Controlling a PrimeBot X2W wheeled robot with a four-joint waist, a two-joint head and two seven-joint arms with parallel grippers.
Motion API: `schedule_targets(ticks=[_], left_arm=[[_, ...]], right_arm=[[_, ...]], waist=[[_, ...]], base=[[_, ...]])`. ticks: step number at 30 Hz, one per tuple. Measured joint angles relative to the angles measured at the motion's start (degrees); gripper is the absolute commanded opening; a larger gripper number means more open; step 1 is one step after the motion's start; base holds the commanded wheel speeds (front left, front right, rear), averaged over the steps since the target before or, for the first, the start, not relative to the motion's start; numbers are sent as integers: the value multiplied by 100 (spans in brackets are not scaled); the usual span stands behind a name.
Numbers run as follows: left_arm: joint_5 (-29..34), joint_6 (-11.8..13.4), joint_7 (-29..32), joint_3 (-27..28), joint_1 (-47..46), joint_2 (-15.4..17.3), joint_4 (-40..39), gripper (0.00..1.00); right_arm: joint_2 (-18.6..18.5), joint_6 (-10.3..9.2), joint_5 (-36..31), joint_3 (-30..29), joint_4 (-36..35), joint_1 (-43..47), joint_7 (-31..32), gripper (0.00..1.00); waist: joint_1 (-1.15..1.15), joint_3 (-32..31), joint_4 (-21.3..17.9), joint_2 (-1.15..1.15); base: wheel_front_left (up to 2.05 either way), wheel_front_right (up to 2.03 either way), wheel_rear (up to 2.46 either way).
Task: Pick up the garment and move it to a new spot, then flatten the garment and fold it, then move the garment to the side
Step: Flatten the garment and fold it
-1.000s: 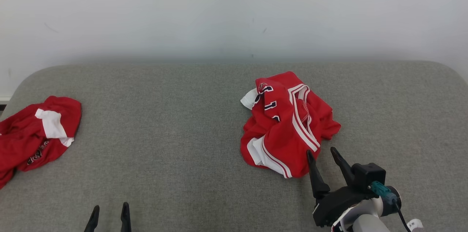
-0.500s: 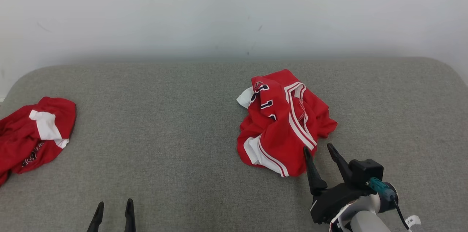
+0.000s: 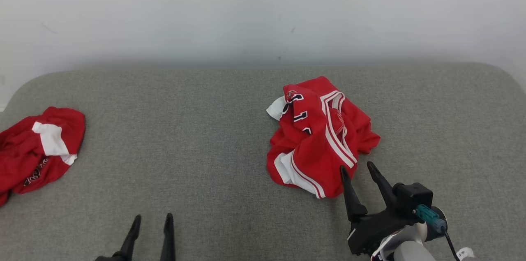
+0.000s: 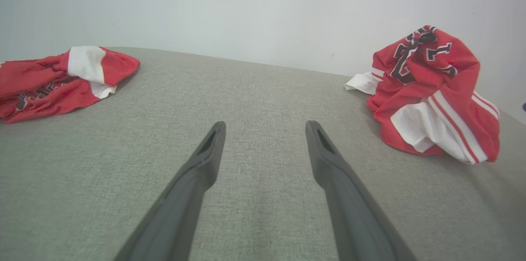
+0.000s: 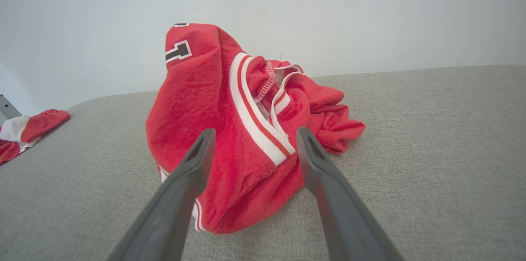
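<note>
a plain white wall (image 3: 263,6) fills the upper part of the head view, and below it a grey fabric-covered counter (image 3: 197,150) with rounded far corners spans the frame from edge to edge. the garment (image 3: 320,137), a red jersey with white stripes, white panels and dark numerals, lies crumpled in a heap right of centre in the frame, resting on the counter. a second red garment (image 3: 37,150) with a white patch lies bunched at the left edge of the frame, well apart from the first.

the right hand (image 3: 356,165) is at the lower right of the frame, its two dark fingers spread apart and holding nothing, their tips at the lower right edge of the garment. in the right wrist view the heap sits just past the tips, its white-striped band showing in the gap between them; whether a tip touches the cloth cannot be told.

the left hand (image 3: 153,215) is at the bottom edge, left of centre, fingers also spread apart and empty, over bare counter between the two garments.
</note>
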Motion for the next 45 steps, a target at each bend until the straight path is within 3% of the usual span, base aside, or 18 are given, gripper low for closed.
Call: schedule_targets(ticks=[8,16,21,31,32,33,34,39,45], left_arm=[[-301,-1,20,-1233,-919,56,448,100],[-775,-2,465,-2259,-2074,107,1088,100],[-888,5,606,-2431,-2621,74,1600,100],[-1184,555,945,-2328,-3360,-30,2675,100],[-1221,592,969,-2331,-3416,-33,2760,82],[-1288,614,957,-2324,-3476,-37,2821,35],[-1288,614,957,-2324,-3476,-37,2821,0],[-1575,442,719,-2585,-4091,-45,2767,0],[-2212,364,415,-3375,-5194,-47,1928,0]], right_arm=[[1,0,24,149,-87,-58,0,100],[0,0,19,243,-459,221,1,100],[0,0,20,342,-704,386,0,100],[0,0,185,642,-660,175,0,100],[0,0,187,657,-644,163,0,100],[0,0,191,667,-627,136,0,100],[0,0,191,667,-627,136,0,100],[-2,0,186,606,-605,70,0,100],[-1,0,163,563,-455,-88,-1,100]], waist=[[0,111,-266,0],[1,230,-803,0],[0,331,-1155,0],[1,633,-1589,1],[1,657,-1611,1],[1,679,-1630,1],[1,679,-1630,1],[1,737,-1574,1],[0,702,-1399,1]], base=[[0,0,0],[0,0,0],[0,0,0],[0,0,0],[0,0,0],[0,0,0],[0,0,0],[0,0,0],[0,0,0]])
